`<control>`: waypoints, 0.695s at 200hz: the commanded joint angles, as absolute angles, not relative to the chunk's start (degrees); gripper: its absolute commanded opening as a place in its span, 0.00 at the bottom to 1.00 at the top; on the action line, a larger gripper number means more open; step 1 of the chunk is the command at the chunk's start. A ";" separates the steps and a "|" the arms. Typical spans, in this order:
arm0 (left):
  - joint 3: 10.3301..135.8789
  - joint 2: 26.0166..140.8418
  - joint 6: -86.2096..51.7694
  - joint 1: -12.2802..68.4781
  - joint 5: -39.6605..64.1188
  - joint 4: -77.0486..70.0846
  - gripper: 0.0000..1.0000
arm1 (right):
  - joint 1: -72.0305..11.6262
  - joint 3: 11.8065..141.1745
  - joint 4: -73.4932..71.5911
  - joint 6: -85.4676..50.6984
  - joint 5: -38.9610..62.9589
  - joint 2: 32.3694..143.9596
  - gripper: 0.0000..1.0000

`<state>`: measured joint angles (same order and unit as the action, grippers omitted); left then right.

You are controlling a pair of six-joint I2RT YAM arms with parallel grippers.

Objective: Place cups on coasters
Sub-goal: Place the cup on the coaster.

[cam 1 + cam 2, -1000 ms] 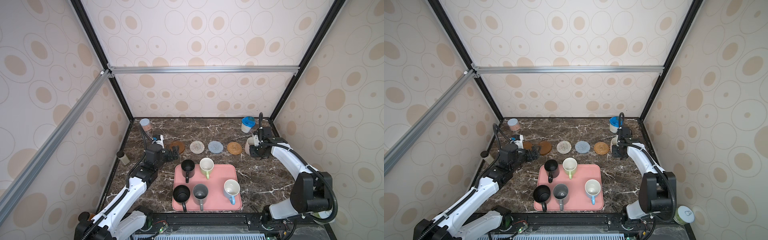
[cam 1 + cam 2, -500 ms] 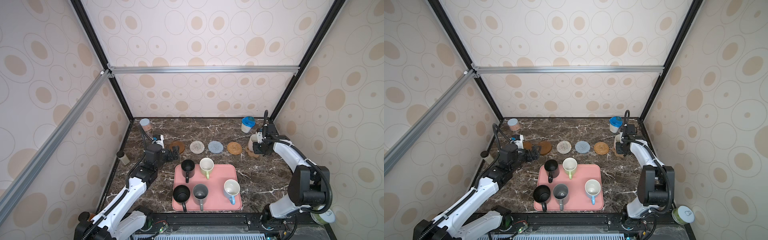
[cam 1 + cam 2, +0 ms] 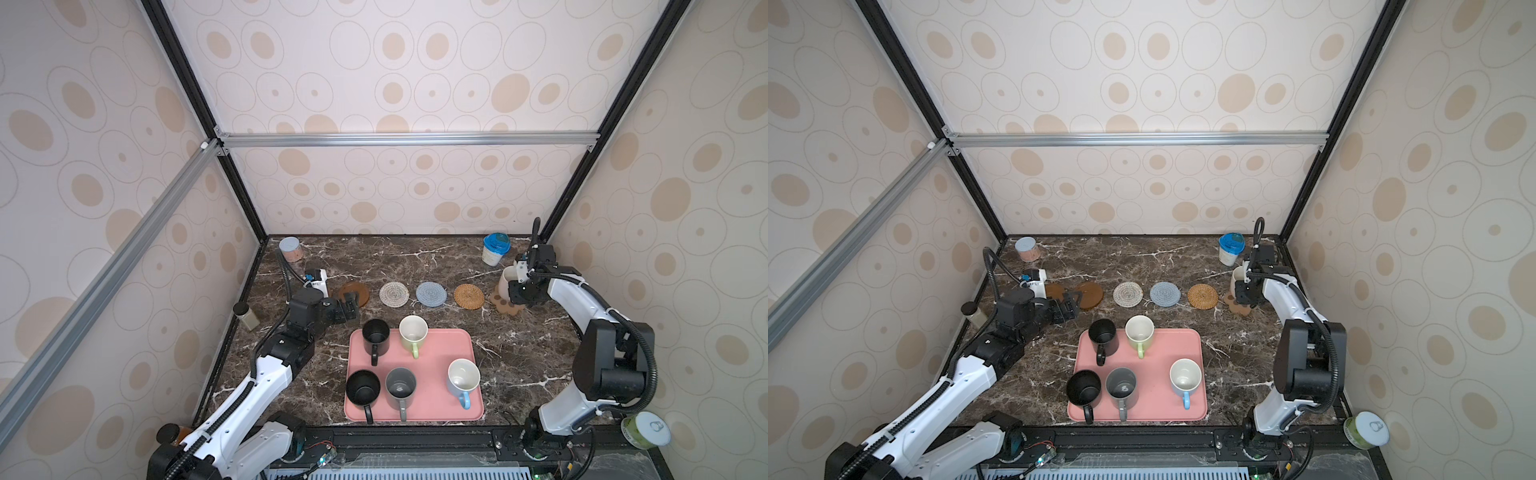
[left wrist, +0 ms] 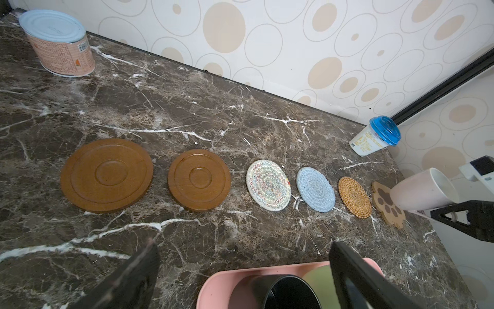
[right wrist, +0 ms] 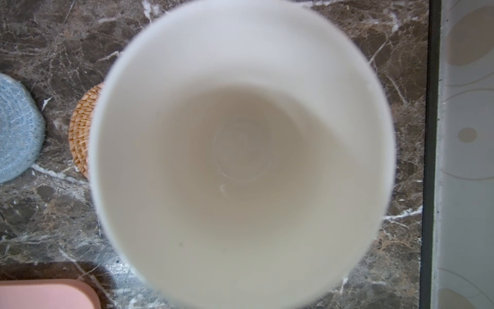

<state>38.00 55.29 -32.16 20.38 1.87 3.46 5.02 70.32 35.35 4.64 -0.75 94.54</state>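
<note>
My right gripper (image 3: pixel 518 291) is shut on the handle of the white-pink cup (image 3: pixel 508 281), which hangs tilted over the paw-shaped coaster (image 3: pixel 506 306); whether they touch I cannot tell. The cup's inside (image 5: pixel 240 149) fills the right wrist view. Two black cups (image 3: pixel 376 334) (image 3: pixel 363 388), a light green (image 3: pixel 413 332), a grey (image 3: pixel 401 386) and a white-blue cup (image 3: pixel 462 376) stand on the pink tray (image 3: pixel 432 361). In a row lie two wooden discs (image 3: pixel 1054 291) (image 3: pixel 1091 296), a whitish (image 3: pixel 393 294), a blue-grey (image 3: pixel 431 294) and a rattan coaster (image 3: pixel 468 296). My left gripper (image 3: pixel 351 302) hovers open by the discs.
A pinkish can (image 3: pixel 289 249) stands at the back left and a white jar with a blue lid (image 3: pixel 494 249) at the back right, close behind my right wrist. A small bottle (image 3: pixel 247 316) stands by the left wall. Patterned walls close three sides.
My right gripper has carried the white-pink cup a little to the right and back, over the paw-shaped coaster. The left arm has not moved.
</note>
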 commanded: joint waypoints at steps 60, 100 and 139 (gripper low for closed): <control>38.60 54.25 -32.34 20.72 2.20 2.72 1.00 | 5.74 71.69 32.87 7.32 -1.74 96.15 0.09; 38.60 53.68 -32.26 20.74 2.01 3.35 1.00 | 5.82 71.47 32.62 7.52 -1.58 96.84 0.09; 38.37 53.12 -32.36 20.66 1.82 3.71 1.00 | 5.81 71.12 32.27 7.70 -1.91 97.45 0.09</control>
